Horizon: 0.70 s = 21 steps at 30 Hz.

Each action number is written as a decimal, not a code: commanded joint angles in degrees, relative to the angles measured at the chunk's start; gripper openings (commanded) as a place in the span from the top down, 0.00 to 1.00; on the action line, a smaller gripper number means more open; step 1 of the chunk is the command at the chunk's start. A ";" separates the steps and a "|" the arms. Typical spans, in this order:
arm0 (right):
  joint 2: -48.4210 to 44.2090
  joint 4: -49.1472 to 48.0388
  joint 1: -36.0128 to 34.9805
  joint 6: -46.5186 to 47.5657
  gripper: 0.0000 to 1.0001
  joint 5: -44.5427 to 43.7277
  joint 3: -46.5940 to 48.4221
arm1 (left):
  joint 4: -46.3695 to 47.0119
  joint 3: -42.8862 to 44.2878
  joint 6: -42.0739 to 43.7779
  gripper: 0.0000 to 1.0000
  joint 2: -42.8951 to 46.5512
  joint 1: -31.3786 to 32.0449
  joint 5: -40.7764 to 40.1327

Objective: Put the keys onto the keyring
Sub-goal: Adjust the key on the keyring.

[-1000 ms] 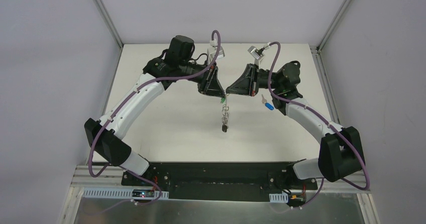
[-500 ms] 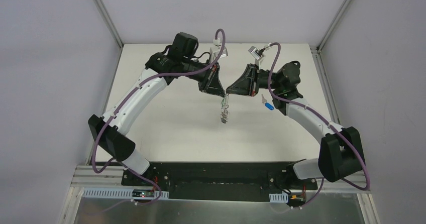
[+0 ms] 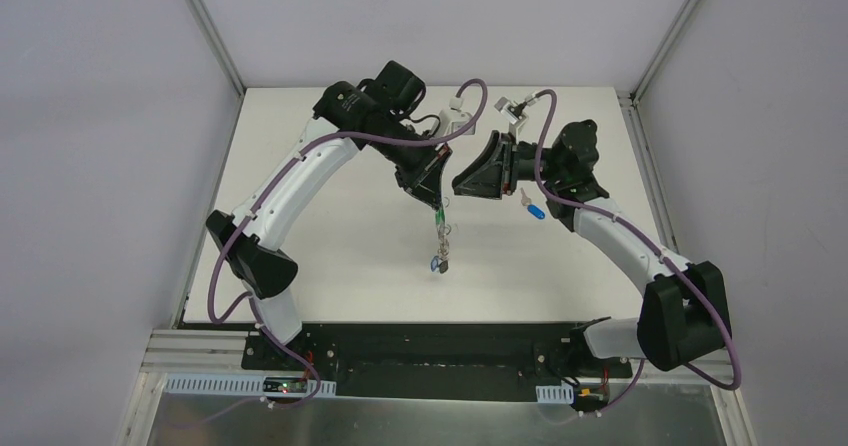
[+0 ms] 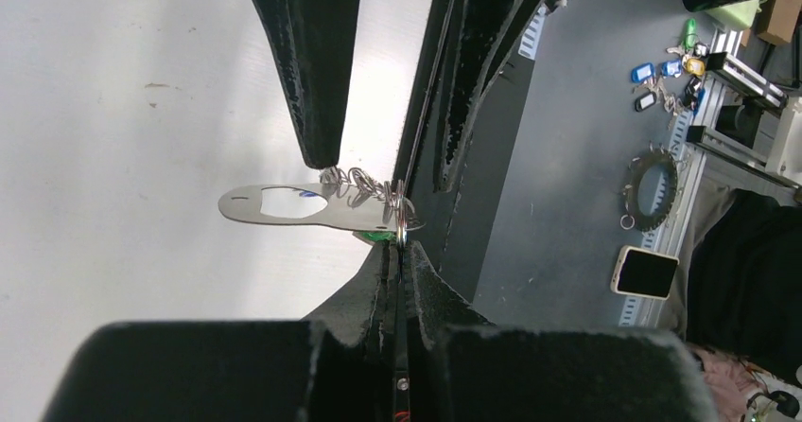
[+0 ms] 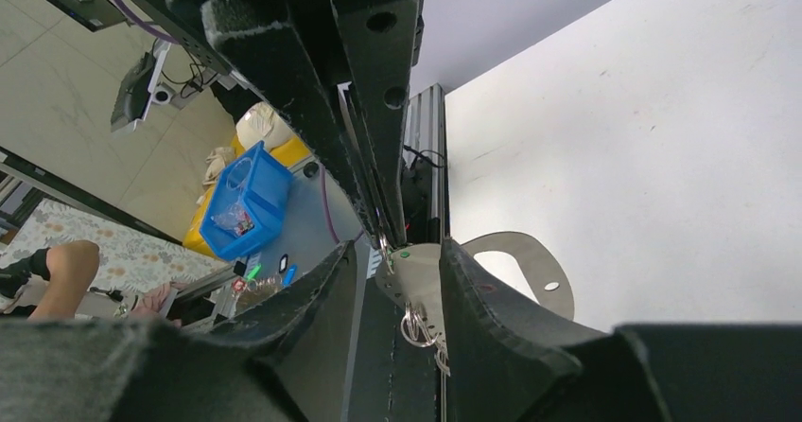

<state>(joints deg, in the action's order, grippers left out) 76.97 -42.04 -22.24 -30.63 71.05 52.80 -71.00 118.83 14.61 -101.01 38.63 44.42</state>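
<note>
The keyring (image 3: 440, 236) hangs over the middle of the table from my left gripper (image 3: 436, 198), a dark tag at its low end. In the left wrist view my left gripper (image 4: 401, 252) is shut on one of the small metal rings (image 4: 401, 221) at the end of the pale grey plate (image 4: 284, 204). The green key (image 4: 376, 237) peeks out just under that ring. My right gripper (image 5: 399, 244) stands open just short of the keyring plate (image 5: 421, 280), its fingers apart. The blue key (image 3: 534, 209) lies on the table under the right arm.
The white table (image 3: 330, 226) is walled by grey panels left, right and behind. The two grippers almost touch tip to tip above the table's middle. Off the table, a blue bin (image 5: 244, 200) and spare key tags (image 4: 662, 67) show.
My right gripper has opened and let go of the keyring. The left arm has swung right and turned, and the keyring now hangs lower from the shut left gripper.
</note>
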 commanded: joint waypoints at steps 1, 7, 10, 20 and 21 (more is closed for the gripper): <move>-2.34 4.62 -1.52 6.78 0.61 1.21 1.21 | -2.46 3.02 0.94 1.00 -0.28 0.51 0.95; -1.76 5.82 -3.30 7.69 0.67 0.78 1.38 | -2.48 3.00 0.79 1.00 -1.09 0.83 1.94; -1.13 5.92 -4.03 7.65 0.71 0.67 1.52 | -2.23 2.91 0.68 1.00 -1.20 0.92 2.20; 0.09 5.92 -4.95 7.61 0.86 0.32 1.69 | -2.00 2.34 0.92 1.00 -1.40 0.92 2.42; 0.15 5.92 -5.00 7.53 0.89 0.32 1.76 | -2.02 2.25 0.84 1.00 -1.38 0.92 2.42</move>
<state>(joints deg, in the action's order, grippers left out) 76.95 -34.83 -26.74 -24.27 70.94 52.80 -72.51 119.55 14.61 -102.15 39.07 44.77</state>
